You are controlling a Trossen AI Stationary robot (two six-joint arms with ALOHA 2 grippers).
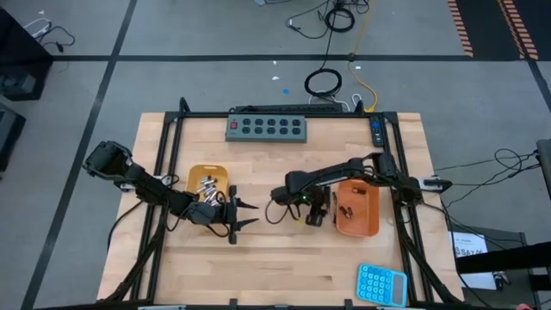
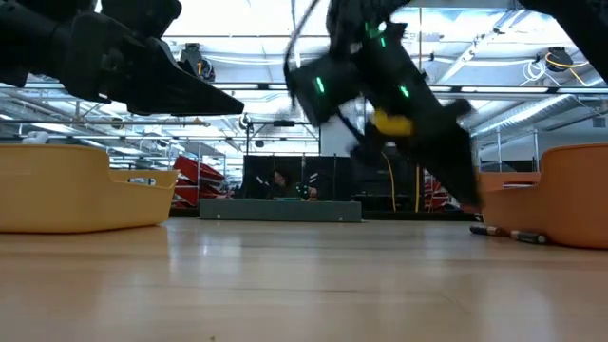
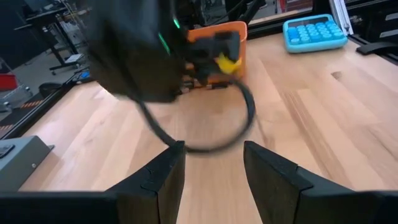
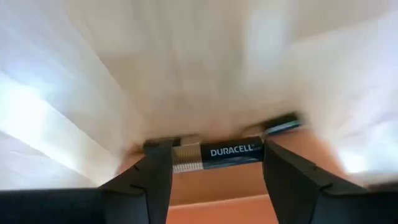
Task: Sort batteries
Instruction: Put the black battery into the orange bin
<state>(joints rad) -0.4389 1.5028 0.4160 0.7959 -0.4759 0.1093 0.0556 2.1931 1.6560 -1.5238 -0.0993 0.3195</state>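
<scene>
In the right wrist view, low in the frame, a black Duracell battery (image 4: 217, 154) lay crosswise between the right gripper (image 4: 217, 163)'s two dark fingers, its long axis running from one finger (image 4: 155, 177) to the other, so the jaws stood closed across its ends, or very nearly so; the blur made it hard to tell whether both pads were truly pressing on it. From above, that gripper (image 1: 314, 211) sat at centre frame just left of the orange tray (image 1: 372, 222) on the right, where small dark batteries (image 1: 347, 211) lay inside. In the low view two more dark cells (image 2: 508, 233) rested on the wood just beside that tray's wall at the right edge. The left gripper (image 1: 244, 215) hovered left of centre with its fingers spread and nothing between them, pointing toward the right arm, just beside the second orange tray (image 1: 196, 175), which held a cluster of silver batteries (image 1: 207, 183). The right arm was plainly the nearer one to the dark cell. Farther back lay the grey power strip (image 1: 268, 127), and the blue calculator (image 1: 381, 284) at lower right.
</scene>
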